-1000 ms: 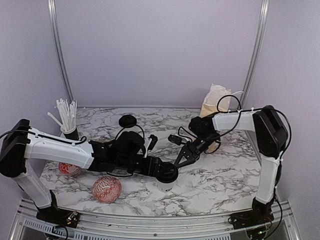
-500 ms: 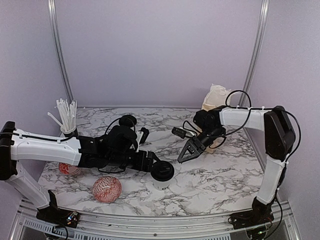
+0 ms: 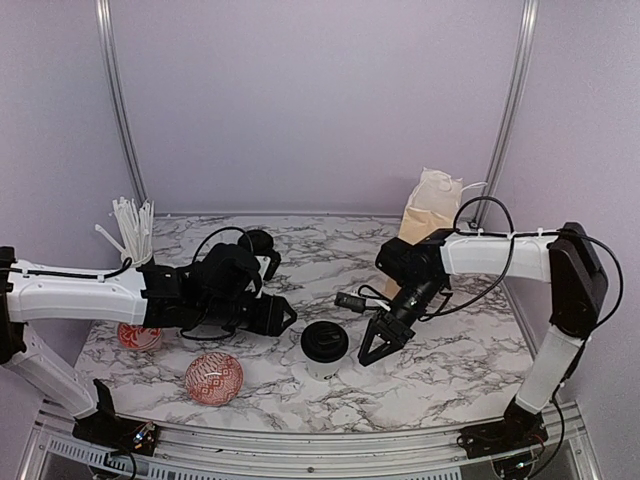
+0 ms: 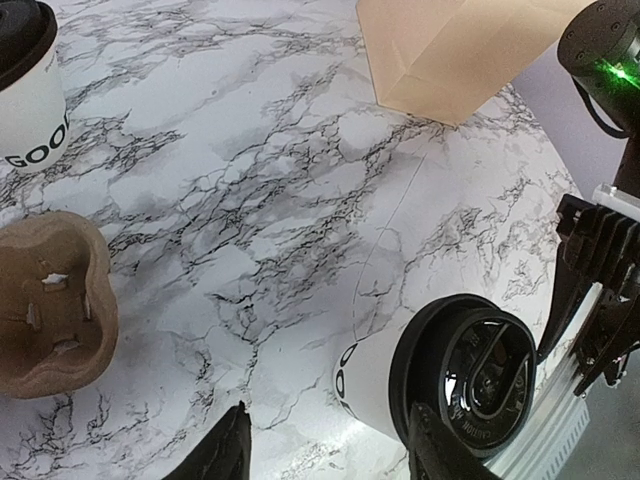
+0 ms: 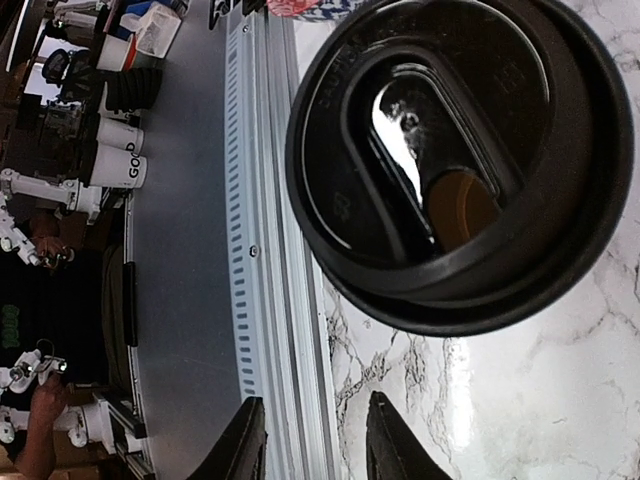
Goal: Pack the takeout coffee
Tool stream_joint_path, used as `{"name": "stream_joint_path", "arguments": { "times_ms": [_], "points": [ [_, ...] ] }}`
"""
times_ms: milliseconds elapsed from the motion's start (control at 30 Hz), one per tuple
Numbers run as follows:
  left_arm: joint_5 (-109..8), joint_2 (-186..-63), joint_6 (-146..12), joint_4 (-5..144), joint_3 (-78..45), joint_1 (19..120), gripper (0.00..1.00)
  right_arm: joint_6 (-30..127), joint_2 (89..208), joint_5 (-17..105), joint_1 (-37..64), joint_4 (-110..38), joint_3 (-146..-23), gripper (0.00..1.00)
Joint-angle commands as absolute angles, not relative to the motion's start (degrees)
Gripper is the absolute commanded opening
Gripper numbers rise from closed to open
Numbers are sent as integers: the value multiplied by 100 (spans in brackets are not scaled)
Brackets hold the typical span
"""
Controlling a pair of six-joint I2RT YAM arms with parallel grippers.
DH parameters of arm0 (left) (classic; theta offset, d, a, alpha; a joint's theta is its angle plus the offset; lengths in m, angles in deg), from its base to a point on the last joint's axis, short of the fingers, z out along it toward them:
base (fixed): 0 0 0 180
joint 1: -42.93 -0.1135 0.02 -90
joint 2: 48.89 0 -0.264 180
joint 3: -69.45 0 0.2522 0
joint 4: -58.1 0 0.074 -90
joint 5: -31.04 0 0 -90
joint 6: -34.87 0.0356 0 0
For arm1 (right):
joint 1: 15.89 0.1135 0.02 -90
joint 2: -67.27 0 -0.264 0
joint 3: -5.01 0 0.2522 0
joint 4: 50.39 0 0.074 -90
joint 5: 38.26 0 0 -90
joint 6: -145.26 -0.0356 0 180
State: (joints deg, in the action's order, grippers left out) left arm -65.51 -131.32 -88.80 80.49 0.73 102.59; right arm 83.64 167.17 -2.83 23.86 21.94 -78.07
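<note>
A white "GOOD" cup (image 3: 325,350) with a black lid (image 5: 460,160) stands upright near the table's front middle. To its left my left gripper (image 3: 285,318) is open and apart from it; the left wrist view shows the cup (image 4: 375,380) just ahead of the empty jaws (image 4: 330,460). My right gripper (image 3: 372,352) hangs close on the cup's right, jaws a little open with nothing between them (image 5: 315,445). A second cup (image 4: 25,90) stands farther back, its lid (image 3: 258,240) showing behind the left arm. The brown pulp carrier (image 4: 50,310) lies empty beside it.
The tan paper bag (image 3: 430,205) stands at the back right. Two red-and-white patterned bowls (image 3: 213,377) (image 3: 137,337) sit at the front left, and a holder of white straws (image 3: 133,235) at the back left. The metal rail (image 5: 270,250) runs along the table's front edge.
My left gripper has drawn back to the left, off the front cup, which stays put. My right gripper has swung down and forward to the cup's right side.
</note>
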Motion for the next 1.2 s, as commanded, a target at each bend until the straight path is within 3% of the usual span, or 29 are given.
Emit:
{"name": "stream_joint_path", "arguments": {
  "times_ms": [0, 333, 567, 833, 1167],
  "points": [
    [-6610, -13108, -8880, 8315, 275, 10252, 55, 8529, 16999, -456, 2390, 2138, -8298, 32],
    [-6632, -12844, -9005, 8232, 585, 10252, 56, 7992, 17826, -286, 1729, 1817, -9412, 29],
    [-6814, -12624, -9108, 8195, 735, 10252, 60, 7834, 17674, -170, 1435, 1683, -9597, 30],
    [-6161, -12779, -9787, 7261, 883, 10243, 64, 7592, 17003, -779, 1480, 1547, -8535, 46],
    [-5751, -13050, -10237, 6400, 1071, 10194, 57, 7566, 17148, -979, 2101, 1513, -8225, 51]
  ]
}}
